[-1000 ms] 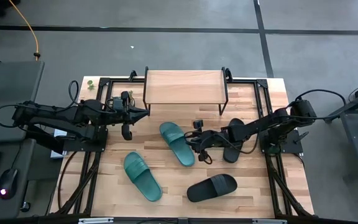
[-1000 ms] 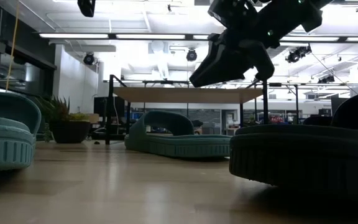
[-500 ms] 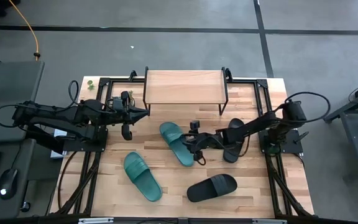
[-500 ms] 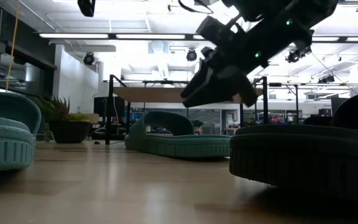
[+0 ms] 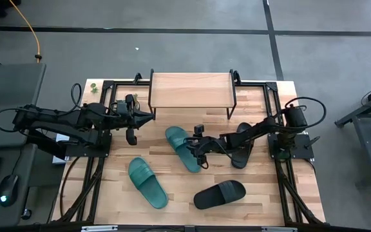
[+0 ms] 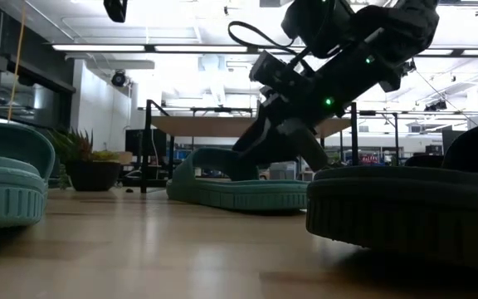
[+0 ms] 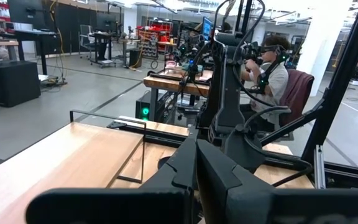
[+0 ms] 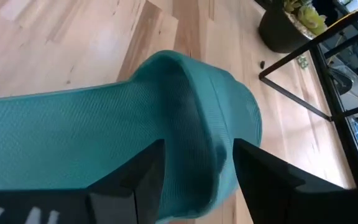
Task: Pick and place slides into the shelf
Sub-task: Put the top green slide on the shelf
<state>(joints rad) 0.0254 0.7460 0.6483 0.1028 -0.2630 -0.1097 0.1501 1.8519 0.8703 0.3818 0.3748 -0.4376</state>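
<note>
Now the right claw [image 5: 196, 143] sits low over the teal slide [image 5: 183, 148] that lies just in front of the shelf [image 5: 190, 90], toward its middle. In the right wrist view its two fingers [image 8: 135, 171] stand spread, one on each side of the slide's raised strap [image 8: 191, 93], which lies between them; whether they touch it cannot be told. The low view shows the same claw [image 6: 276, 141] angled down onto that slide [image 6: 239, 187], with the shelf [image 6: 247, 126] behind it.

The second teal slide [image 5: 147, 183] lies farther from the shelf, off its left end. One black slide [image 5: 219, 194] lies farthest from the shelf, off its right half; the other [image 5: 241, 149] lies just off the shelf's right end, under the right arm.

The left claw [image 5: 151, 116], pressed together and holding nothing, waits beside the shelf's left end above the tabletop [image 5: 269, 187].
</note>
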